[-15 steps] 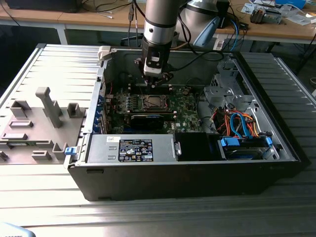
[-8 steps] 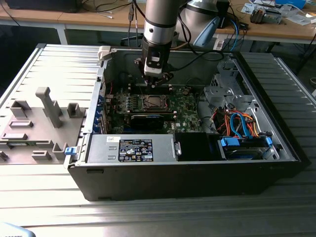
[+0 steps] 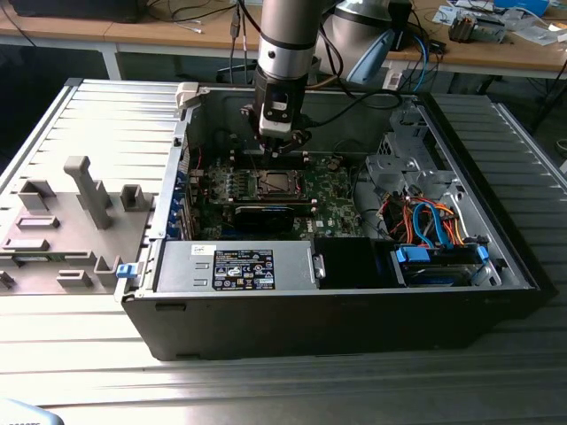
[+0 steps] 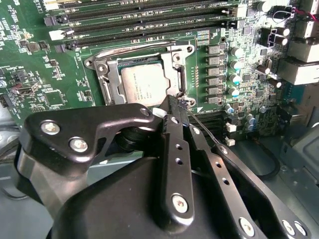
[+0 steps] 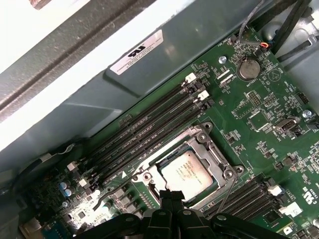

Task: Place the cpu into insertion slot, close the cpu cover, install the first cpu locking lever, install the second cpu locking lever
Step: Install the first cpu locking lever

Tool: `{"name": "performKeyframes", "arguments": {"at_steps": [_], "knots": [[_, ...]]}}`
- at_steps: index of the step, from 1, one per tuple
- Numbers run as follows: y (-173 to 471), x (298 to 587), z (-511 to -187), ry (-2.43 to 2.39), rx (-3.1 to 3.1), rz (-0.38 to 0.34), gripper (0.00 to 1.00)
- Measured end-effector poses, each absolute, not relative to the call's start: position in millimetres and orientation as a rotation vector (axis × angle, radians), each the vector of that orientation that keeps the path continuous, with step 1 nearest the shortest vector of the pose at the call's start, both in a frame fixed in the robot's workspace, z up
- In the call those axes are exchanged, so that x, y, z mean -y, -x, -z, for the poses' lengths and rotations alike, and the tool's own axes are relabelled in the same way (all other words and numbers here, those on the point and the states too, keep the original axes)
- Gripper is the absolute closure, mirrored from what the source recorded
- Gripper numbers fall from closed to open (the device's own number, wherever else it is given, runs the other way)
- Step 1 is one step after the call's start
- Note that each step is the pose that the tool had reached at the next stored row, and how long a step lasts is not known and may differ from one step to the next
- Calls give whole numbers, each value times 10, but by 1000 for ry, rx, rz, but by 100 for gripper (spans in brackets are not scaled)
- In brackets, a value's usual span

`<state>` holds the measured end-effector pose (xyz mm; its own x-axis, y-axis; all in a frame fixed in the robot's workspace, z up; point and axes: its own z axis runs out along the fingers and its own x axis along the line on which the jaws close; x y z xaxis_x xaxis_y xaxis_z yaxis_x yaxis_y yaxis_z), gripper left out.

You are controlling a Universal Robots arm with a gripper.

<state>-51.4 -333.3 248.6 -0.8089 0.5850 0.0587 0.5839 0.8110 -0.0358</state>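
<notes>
The cpu (image 4: pixel 143 85) lies flat in the insertion slot (image 5: pixel 225 174) under the closed cpu cover (image 4: pixel 110 82), on the green motherboard (image 5: pixel 259 119). The gripper (image 4: pixel 172 107), fingers pinched narrow, hovers at the socket's edge, memory slots (image 5: pixel 144 132) beside it. The computer case (image 3: pixel 354 328) walls the board in, on a ribbed metal table (image 3: pixel 89 124).

The circuit board (image 4: pixel 60 79) is green, dotted with small silver and black parts. The chip (image 5: pixel 192 172) has a pale silvery-tan top, framed by a silver metal cover (image 5: pixel 199 137). Long black slots (image 5: pixel 144 129) run beside it. The gripper (image 4: pixel 175 107) is glossy black with silver screws. The computer case (image 3: pixel 310 323) is dark grey, holding blue, orange and red cables (image 3: pixel 430 221), on a ribbed silver counter (image 3: pixel 106 124).
</notes>
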Motion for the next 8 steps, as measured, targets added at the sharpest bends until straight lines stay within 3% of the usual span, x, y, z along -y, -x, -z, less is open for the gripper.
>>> {"name": "performKeyframes", "arguments": {"at_steps": [8], "knots": [[514, 3333, -2485, 927, 2932, -25, 89]]}}
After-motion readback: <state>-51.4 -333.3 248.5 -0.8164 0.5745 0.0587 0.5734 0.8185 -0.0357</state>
